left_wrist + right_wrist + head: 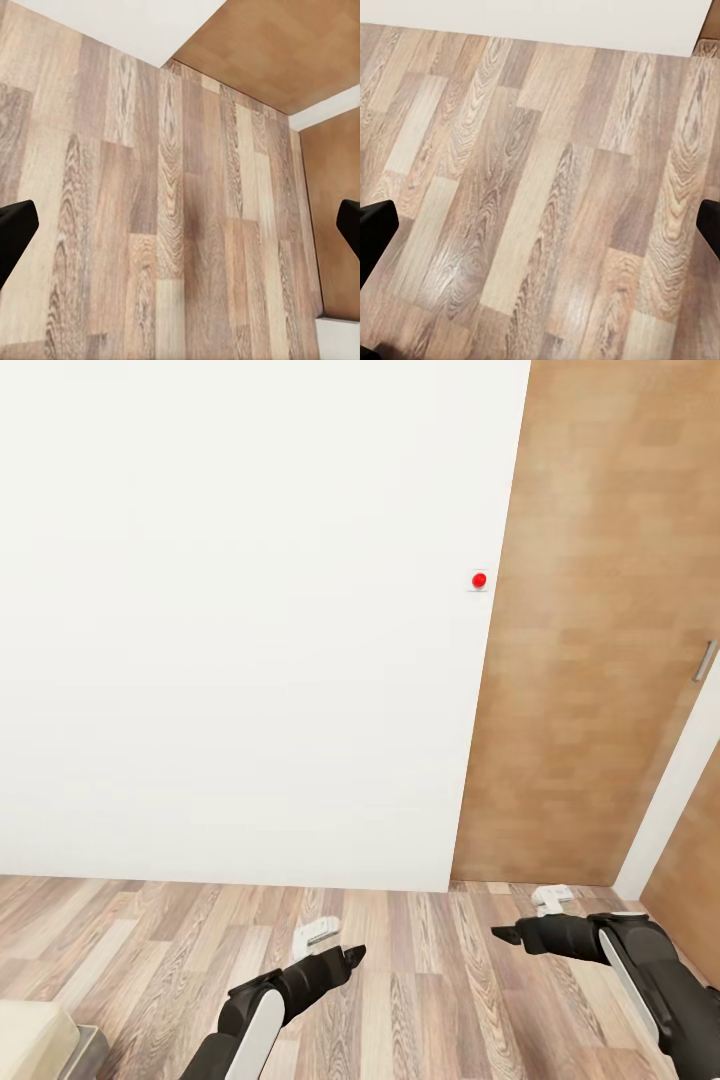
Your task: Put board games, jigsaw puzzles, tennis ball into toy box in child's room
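Head view faces a blank white wall with a red button beside a wooden door, over plank floor; none of the toys or the toy box appears, so the robot is likely in transit; left gripper and right gripper both hang empty over the floor, fingers spread wide in the wrist views; judging by the task, the game boxes should be light and stiff, best pinched across a thin edge.
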{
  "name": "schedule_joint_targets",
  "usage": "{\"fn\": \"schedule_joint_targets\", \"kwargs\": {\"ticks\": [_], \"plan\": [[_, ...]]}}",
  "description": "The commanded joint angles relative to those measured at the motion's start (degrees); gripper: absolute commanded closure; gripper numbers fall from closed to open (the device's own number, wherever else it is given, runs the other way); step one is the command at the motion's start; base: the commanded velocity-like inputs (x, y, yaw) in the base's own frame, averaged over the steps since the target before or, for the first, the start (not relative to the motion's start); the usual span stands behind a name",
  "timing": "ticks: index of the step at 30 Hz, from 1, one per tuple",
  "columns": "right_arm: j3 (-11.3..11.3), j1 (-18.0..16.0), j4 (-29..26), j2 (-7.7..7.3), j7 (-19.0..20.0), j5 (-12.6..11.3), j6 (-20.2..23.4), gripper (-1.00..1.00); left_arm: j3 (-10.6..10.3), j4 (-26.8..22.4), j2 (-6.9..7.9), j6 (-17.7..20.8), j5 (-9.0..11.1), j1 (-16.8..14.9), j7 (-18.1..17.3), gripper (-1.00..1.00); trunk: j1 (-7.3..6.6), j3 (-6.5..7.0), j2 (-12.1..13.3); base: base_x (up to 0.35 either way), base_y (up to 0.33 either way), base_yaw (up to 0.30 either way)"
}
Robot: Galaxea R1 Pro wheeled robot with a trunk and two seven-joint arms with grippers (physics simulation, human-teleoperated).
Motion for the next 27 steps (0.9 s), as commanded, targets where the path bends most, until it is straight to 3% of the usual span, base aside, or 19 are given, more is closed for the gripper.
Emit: {"fn": "schedule_joint_targets", "kwargs": {"ticks": [1,9,14,17,20,27], "plan": [[-0.1,0.0,0.0,-0.01,0.2,0.0,0.4,-1.00,0.0,0.0,-0.01,0.3,0.6,-0.1,0.4,-1.00,0.00,-0.07,0.0,0.000,0.000,0.000],[-0.2,-0.1,0.0,-0.16,0.4,-0.1,0.3,-1.00,0.2,0.6,0.04,0.5,1.6,-0.2,0.7,-1.00,0.00,-0.07,0.0,0.000,0.000,0.000],[-0.2,-0.1,0.1,-0.21,0.4,-0.2,0.1,-1.00,0.3,1.1,0.21,0.5,4.3,-0.2,0.9,-1.00,0.00,-0.07,0.0,0.000,0.000,0.001],[-0.2,-0.1,0.1,-0.13,0.3,-0.2,0.1,-1.00,0.4,1.2,0.29,0.5,4.9,-0.2,0.9,-1.00,0.00,-0.07,0.0,0.000,0.000,0.029],[-0.3,-0.1,0.2,0.03,0.1,-0.1,-0.1,-1.00,0.4,1.3,0.46,0.3,5.8,-0.2,0.8,-1.00,0.00,-0.09,0.0,0.000,0.000,0.144],[-0.3,-0.3,1.1,0.08,0.0,0.0,-0.1,-1.00,0.5,1.3,0.52,0.1,5.8,-0.2,1.3,-1.00,0.00,-0.23,0.0,0.000,0.000,0.258]]}}
